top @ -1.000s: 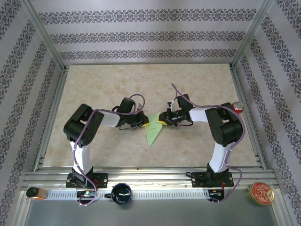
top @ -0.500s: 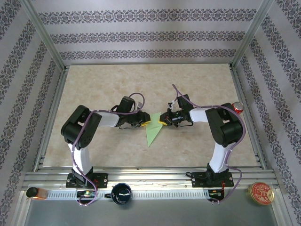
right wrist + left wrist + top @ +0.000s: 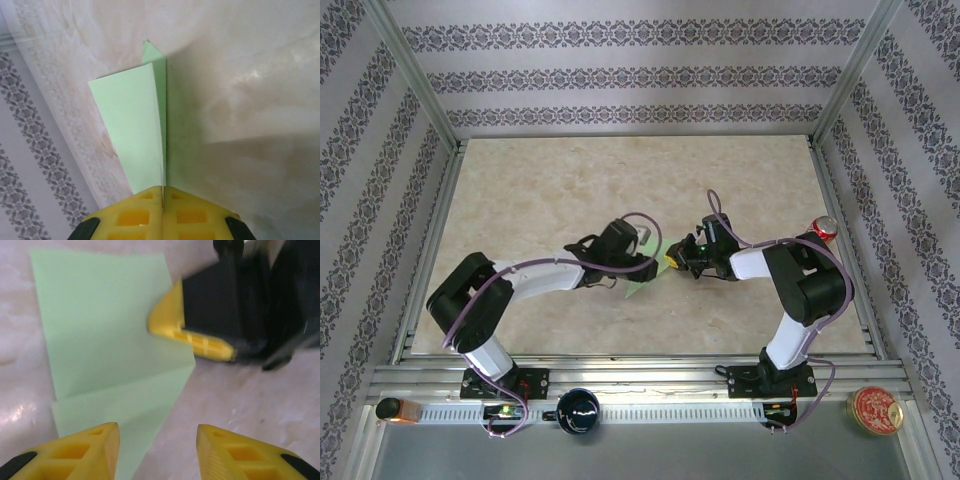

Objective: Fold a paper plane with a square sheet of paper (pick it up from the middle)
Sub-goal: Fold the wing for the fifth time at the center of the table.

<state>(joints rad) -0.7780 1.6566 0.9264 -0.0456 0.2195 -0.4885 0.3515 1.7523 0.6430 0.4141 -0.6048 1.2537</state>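
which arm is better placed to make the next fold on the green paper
Left, probably: the left end effector hangs open over the green paper, free to pinch a fold, while the right end effector is shut on its edge, anchoring it.

The left arm [image 3: 470, 305] bends low near the table's near left corner, its forearm reaching right toward the middle. There the left gripper [image 3: 157, 442] tilts down with its yellow fingers [image 3: 95, 447] parted. The right arm [image 3: 807, 290] folds in from the right side, forearm stretched leftward. The right gripper [image 3: 162, 202] sits close to the left one, its fingers pressed together on the paper [image 3: 135, 125].
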